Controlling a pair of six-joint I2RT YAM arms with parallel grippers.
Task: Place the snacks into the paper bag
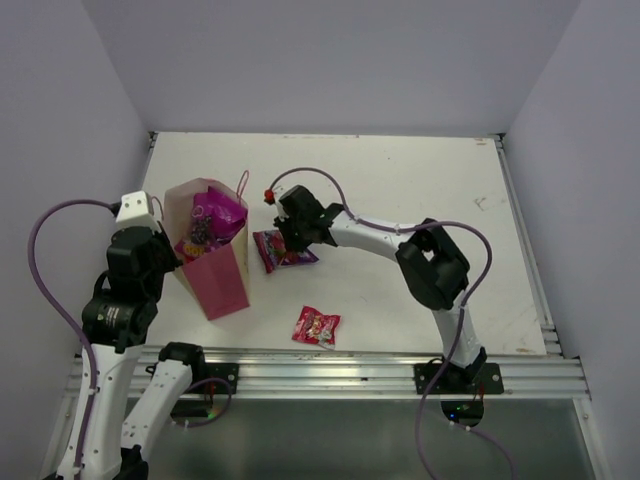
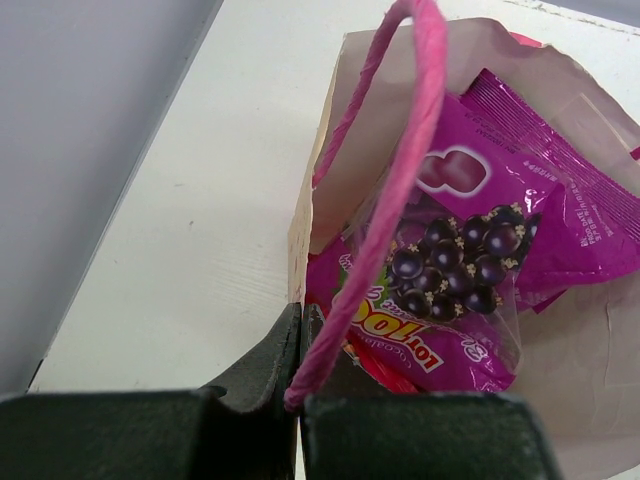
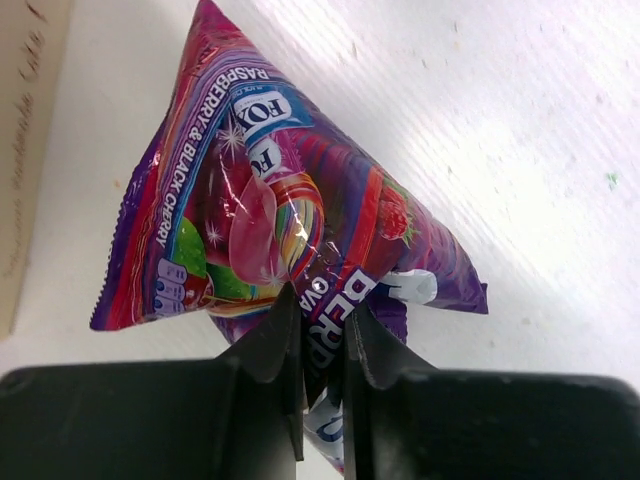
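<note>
I see the paper bag (image 1: 222,280) of matt, creased paper with a twisted pink string handle (image 2: 405,170), the purple-pink packet (image 3: 250,200) of glossy, wrinkled plastic film, and the white matt table (image 1: 400,180).

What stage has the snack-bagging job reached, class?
Done: the purple pouch and pink pouch sit inside the paper bag, whose rim the left gripper pinches. In hand: the right gripper is shut on the purple-pink packet, outside the bag. Left: that packet and the small red packet on the table.
</note>
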